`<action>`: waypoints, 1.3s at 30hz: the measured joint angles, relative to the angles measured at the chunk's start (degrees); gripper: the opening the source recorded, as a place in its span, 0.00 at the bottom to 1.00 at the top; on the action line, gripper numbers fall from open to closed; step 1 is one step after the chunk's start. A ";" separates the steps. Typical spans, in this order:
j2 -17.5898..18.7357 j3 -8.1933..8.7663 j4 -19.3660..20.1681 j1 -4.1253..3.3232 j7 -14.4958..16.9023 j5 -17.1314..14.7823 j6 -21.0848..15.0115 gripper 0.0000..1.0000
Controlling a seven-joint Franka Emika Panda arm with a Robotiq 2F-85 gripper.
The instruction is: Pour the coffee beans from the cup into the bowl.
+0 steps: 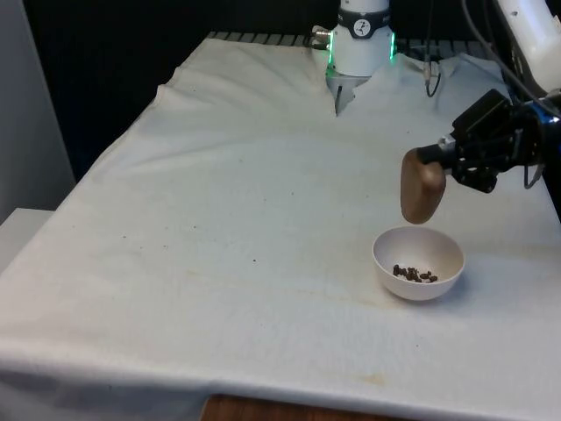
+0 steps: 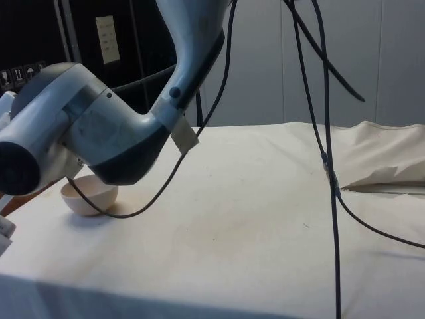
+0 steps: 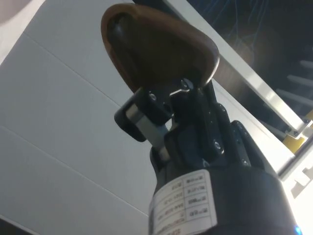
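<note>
A brown cup (image 1: 422,187) hangs turned mouth-down just above a white bowl (image 1: 418,262) near the front view's right. My black gripper (image 1: 436,154) is shut on the cup's rim from the right. Dark coffee beans (image 1: 414,274) lie in the bottom of the bowl. In the wrist view the cup (image 3: 161,46) is clamped between my fingers (image 3: 156,105), its open mouth facing the camera. From the side, the bowl (image 2: 88,196) rests on the cloth partly behind the arm's white body (image 2: 99,133).
The white cloth (image 1: 219,219) covers the table and is bunched at the far end near the robot base (image 1: 361,44). Black cables (image 2: 329,166) hang down across the side view. The table's front edge (image 1: 263,408) lies close below the bowl.
</note>
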State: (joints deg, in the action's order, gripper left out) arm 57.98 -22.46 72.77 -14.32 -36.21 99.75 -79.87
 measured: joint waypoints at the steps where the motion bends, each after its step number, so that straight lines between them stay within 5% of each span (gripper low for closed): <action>1: 0.00 -0.40 0.00 0.11 -0.57 0.00 0.40 0.01; 21: -3.67 -4.98 3.09 3.15 -5.50 -2.12 2.75 0.01; 39: -6.30 -5.61 7.10 5.96 -11.17 -5.50 1.55 0.01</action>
State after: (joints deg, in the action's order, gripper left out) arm 51.68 -28.07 79.87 -8.37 -47.38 94.25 -78.32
